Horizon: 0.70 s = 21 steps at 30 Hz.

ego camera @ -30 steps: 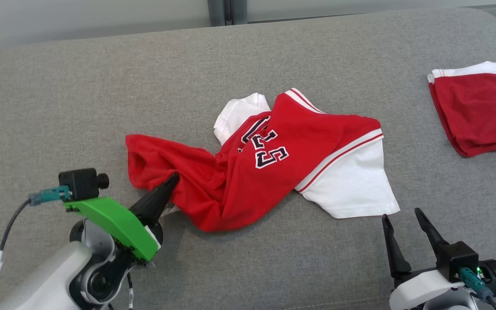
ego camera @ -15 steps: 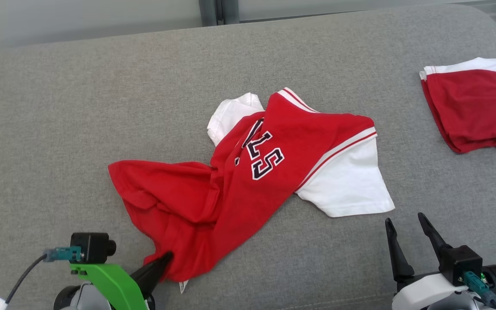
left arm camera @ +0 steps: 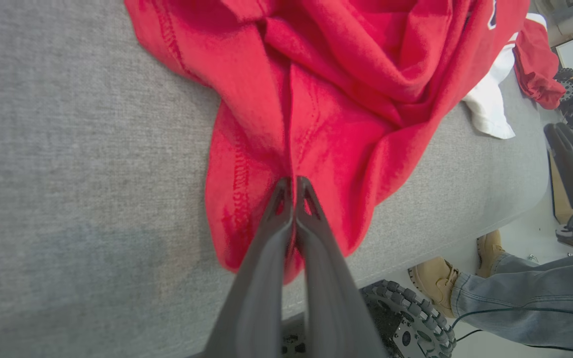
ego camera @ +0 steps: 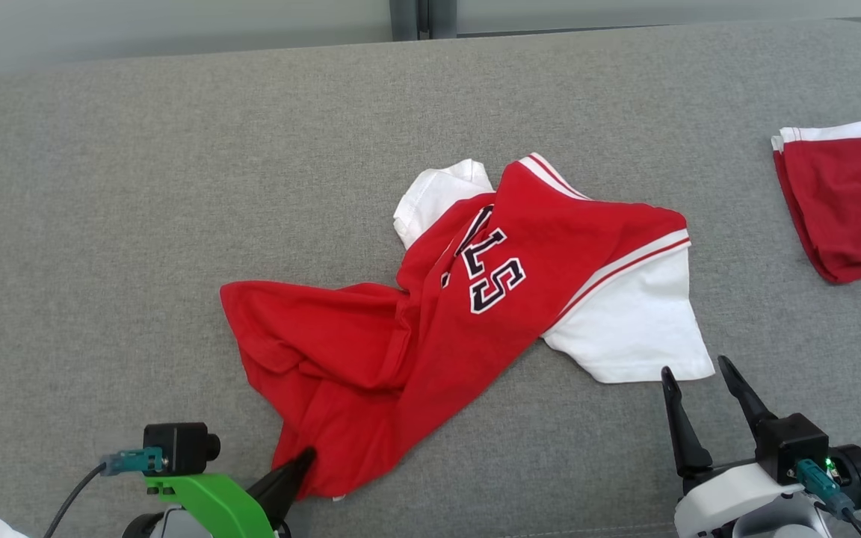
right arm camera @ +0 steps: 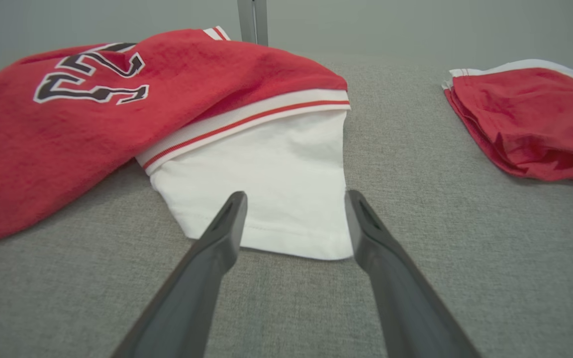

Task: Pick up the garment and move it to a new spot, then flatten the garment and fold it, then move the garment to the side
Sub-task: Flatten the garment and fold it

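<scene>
The garment [ego camera: 430, 299] is a red jersey with white sleeves and dark letters, lying crumpled across the middle of the grey cushion [ego camera: 102, 187]. My left gripper [ego camera: 309, 454] is at the bottom left, shut on the garment's near red hem; the left wrist view shows the fingers pinched together on the red cloth [left arm camera: 294, 181]. My right gripper [ego camera: 696, 366] stands open at the lower right, just short of the white sleeve [ego camera: 632, 332]. In the right wrist view the sleeve's hem [right arm camera: 276, 219] lies just beyond the spread fingertips [right arm camera: 294, 196].
A second red and white garment [ego camera: 849, 202] lies folded at the cushion's right edge. The cushion's near edge runs close behind my left gripper, and a person's tan boots [left arm camera: 435, 281] and jeans stand on the floor beyond it.
My left gripper has pulled the red hem toward the near edge, stretching that end of the garment out. The camera has shifted. The right gripper stays open by the white sleeve.
</scene>
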{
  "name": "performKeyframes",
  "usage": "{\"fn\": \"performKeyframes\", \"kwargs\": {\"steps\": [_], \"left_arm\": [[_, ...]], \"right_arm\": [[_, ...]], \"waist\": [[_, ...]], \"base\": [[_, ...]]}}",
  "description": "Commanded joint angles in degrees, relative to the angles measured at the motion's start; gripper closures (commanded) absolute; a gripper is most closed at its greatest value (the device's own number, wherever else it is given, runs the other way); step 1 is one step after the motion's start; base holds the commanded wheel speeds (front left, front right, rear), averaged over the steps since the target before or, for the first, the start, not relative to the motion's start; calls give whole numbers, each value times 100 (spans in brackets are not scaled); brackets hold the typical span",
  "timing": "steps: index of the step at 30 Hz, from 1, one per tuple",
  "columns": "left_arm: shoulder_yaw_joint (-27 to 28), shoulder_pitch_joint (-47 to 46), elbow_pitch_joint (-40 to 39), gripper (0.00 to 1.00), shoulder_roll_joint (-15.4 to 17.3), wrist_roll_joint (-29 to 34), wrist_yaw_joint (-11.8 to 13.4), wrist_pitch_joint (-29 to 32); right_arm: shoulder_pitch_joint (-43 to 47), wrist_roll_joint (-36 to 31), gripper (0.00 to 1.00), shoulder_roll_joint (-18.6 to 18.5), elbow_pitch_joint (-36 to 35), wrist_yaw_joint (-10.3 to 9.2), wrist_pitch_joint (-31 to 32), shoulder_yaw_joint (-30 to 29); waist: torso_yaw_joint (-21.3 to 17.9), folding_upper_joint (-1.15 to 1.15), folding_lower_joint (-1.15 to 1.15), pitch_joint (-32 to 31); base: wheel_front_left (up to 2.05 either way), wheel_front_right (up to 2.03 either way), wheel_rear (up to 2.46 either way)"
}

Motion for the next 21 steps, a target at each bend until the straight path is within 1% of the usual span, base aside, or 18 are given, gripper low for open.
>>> {"fn": "performKeyframes", "kwargs": {"steps": [1, 3, 4, 5, 8, 15, 21], "left_arm": [[-18, -61, 11, 41, -42, 68, -41, -31], [-19, -82, 30, 15, -49, 105, -67, -62], [-16, -90, 43, 6, -51, 109, -70, -70], [-12, -97, 52, 1, -57, 119, -74, -78], [-7, -104, 95, 0, -65, 149, -82, -104], [-53, -127, 173, 0, -63, 301, 36, -207], [-55, -137, 118, 0, -61, 412, 73, -275]], "right_arm": [[-3, -14, 0, -18, 5, -8, -14, 0], [51, -5, 0, -18, 4, -9, -14, -13], [72, 9, 0, -17, 5, -9, -14, -15], [84, 28, 0, -18, 8, -9, -14, -17], [95, 61, 0, -18, 10, -9, -14, 1], [78, 80, 0, -18, 28, -8, -14, -2], [103, 60, 0, -18, 47, -9, -14, -21]], "waist": [[-14, 0, 0, -12], [-23, 0, 0, -18], [-29, 0, 0, -18], [-35, 0, 0, -18], [-60, 0, 0, -17], [-109, 0, 0, -28], [-107, 0, 0, -63]], "base": [[0, 0, 0], [0, 0, 0], [0, 0, 0], [0, 0, 0], [0, 0, 0], [0, 0, 0], [0, 0, 0]]}}
